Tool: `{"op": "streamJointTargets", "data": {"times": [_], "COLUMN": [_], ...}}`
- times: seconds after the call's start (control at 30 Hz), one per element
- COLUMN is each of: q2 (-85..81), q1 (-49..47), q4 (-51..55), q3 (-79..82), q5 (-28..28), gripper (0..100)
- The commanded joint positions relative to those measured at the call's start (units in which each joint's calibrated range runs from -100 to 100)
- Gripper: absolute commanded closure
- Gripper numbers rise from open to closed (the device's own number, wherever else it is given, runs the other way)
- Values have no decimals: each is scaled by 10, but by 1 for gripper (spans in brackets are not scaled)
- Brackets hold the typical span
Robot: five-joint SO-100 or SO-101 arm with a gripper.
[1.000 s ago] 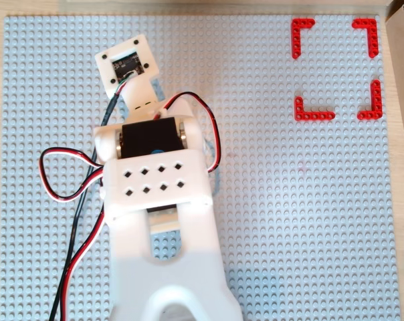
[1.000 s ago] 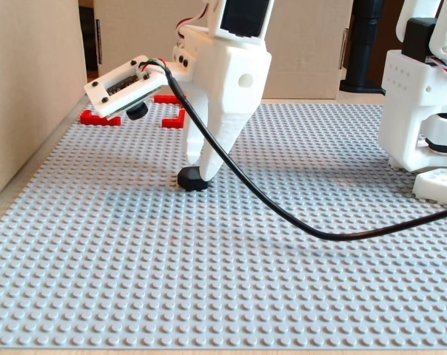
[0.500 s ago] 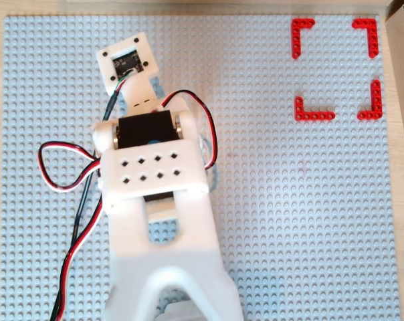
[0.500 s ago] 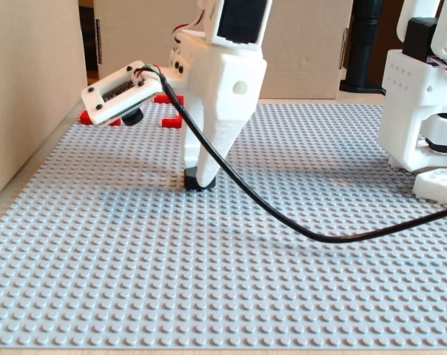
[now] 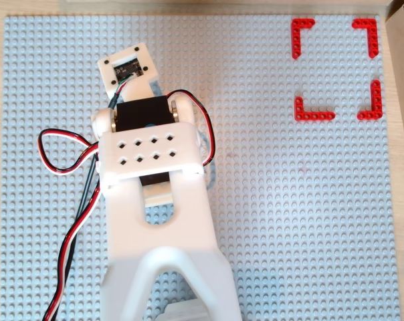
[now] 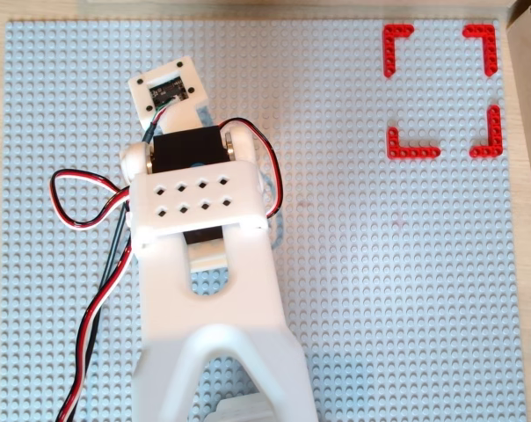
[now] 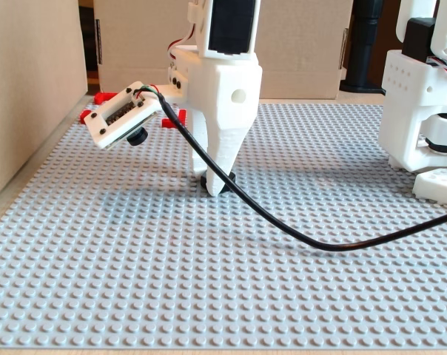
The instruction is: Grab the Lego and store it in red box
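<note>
The Lego [image 7: 216,180], seen one second earlier as a black lump fully exposed at the left of the fingertips, was by this moment almost wholly covered by them; only thin dark slivers were left showing on either side of the tip in the fixed view. The end effector [image 7: 216,185] had been shifted slightly to the right and brought upright, its fingers drawn together into a narrow point pressed down onto the studded grey surface [image 7: 283,281]. It was judged to be clamped on the piece, which was not yet lifted. In both overhead views the piece was hidden beneath the white arm [image 5: 152,174]. The red box [image 5: 336,67] was seen empty at the upper right corner there, well apart from the arm, so the carry and the release were judged still to be done.
</note>
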Motion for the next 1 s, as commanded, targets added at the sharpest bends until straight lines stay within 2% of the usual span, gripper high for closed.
{"op": "streamJointTargets", "data": {"times": [0.0, 0.67, 0.87, 0.97], "q2": [-4, -4, -5, -36], "q1": [0, 0, 3, 17], "q4": [9, 61, 59, 65], "q3": [-13, -13, -23, -39], "q5": [1, 2, 2, 3], "gripper": [86, 86, 98, 98]}}
